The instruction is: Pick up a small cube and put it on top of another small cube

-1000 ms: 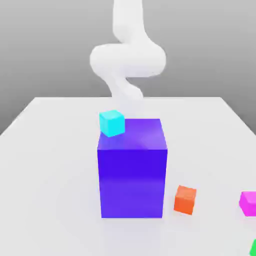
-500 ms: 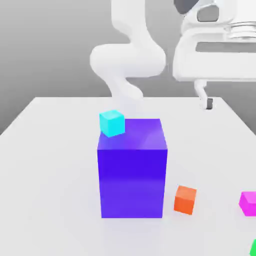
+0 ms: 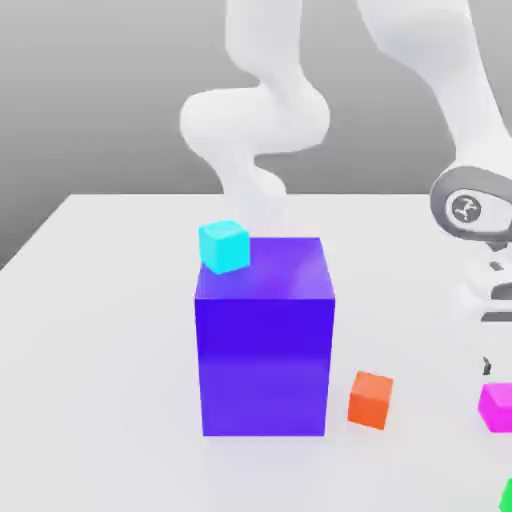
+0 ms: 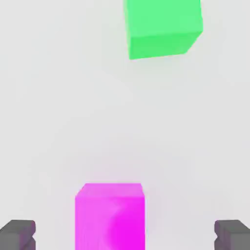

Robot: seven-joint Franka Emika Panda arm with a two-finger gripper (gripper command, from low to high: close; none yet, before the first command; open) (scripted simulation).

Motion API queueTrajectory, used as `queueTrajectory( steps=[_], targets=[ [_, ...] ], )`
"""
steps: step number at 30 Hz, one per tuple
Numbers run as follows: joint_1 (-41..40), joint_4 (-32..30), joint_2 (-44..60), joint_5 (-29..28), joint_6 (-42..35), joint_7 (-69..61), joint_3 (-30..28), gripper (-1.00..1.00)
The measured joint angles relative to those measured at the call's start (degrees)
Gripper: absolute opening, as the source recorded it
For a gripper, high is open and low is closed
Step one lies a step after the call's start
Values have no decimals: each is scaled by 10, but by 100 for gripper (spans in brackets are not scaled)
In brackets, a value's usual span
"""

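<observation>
The small magenta cube (image 3: 497, 406) rests on the white table at the exterior view's right edge. My gripper (image 3: 490, 360) hangs just above it, with the arm reaching down from the upper right. In the hand view the magenta cube (image 4: 110, 215) lies between my two dark fingertips (image 4: 18, 234), which stand wide apart and clear of its sides. The gripper (image 4: 126, 235) is open and holds nothing. A small orange cube (image 3: 371, 400) sits on the table beside the big block. A small cyan cube (image 3: 223, 246) rests on the block's top.
The big blue-violet block (image 3: 264, 335) stands in the middle of the table (image 3: 100, 350), to the exterior view's left of the gripper. A green cube (image 4: 162, 27) lies close to the magenta one, its corner at the table's front right (image 3: 507, 495).
The hand has come down from high at the upper right to just over the magenta cube. The fingers stay wide apart. No cube has moved.
</observation>
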Motion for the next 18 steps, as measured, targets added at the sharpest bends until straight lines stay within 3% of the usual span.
queueTrajectory(
  steps=[2, 3, 10, 15, 18],
  targets=[
    [26, 11, 42, -37, 28, 29, -32, 0],
    [36, 15, 56, -48, 39, 38, -45, -100],
    [37, 15, 57, -48, 40, 38, -45, -100],
    [-10, -3, -28, 35, -23, -14, 15, -100],
    [-13, 49, -21, 65, -66, 47, -8, -100]
  ],
)
